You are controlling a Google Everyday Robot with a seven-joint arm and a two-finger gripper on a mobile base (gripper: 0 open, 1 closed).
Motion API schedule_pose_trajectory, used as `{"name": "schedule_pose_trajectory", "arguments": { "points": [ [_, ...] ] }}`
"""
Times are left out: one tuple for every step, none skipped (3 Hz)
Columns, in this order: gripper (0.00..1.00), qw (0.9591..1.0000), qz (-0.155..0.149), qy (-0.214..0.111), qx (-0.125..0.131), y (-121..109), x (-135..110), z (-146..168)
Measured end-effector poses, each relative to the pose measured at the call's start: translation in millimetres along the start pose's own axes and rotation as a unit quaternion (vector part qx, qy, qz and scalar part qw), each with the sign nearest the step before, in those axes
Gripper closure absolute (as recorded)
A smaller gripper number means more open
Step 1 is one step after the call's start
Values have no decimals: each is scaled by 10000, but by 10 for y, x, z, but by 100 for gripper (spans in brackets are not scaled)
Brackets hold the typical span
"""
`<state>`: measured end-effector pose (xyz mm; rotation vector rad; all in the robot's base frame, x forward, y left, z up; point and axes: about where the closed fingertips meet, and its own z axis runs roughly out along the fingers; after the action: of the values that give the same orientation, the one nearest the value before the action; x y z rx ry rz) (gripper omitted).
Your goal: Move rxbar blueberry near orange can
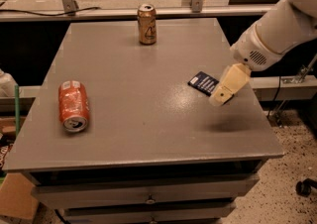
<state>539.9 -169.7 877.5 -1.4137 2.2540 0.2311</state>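
Note:
The rxbar blueberry [203,82] is a small dark navy bar lying flat on the right part of the grey table [143,99]. The orange can [146,24] is bronze with a silver top and stands upright at the table's far middle edge. My gripper [221,98] comes in from the upper right on a white arm. Its cream tip hovers just right of the bar and covers the bar's right end. It casts a shadow on the table below.
A red-orange can [73,105] with white markings lies on its side at the left front of the table. Drawers sit under the tabletop. A metal rail and posts run behind the table. Speckled floor lies to the right.

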Motion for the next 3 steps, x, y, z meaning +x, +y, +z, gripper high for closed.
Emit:
{"name": "schedule_pose_trajectory", "arguments": {
  "points": [
    [0, 9995, -178, -244, -59, 63, 36, 126],
    [0, 9983, -350, -462, -76, 77, 103, 235],
    [0, 9975, -436, -562, -36, 26, 156, 357]
  ]
}}
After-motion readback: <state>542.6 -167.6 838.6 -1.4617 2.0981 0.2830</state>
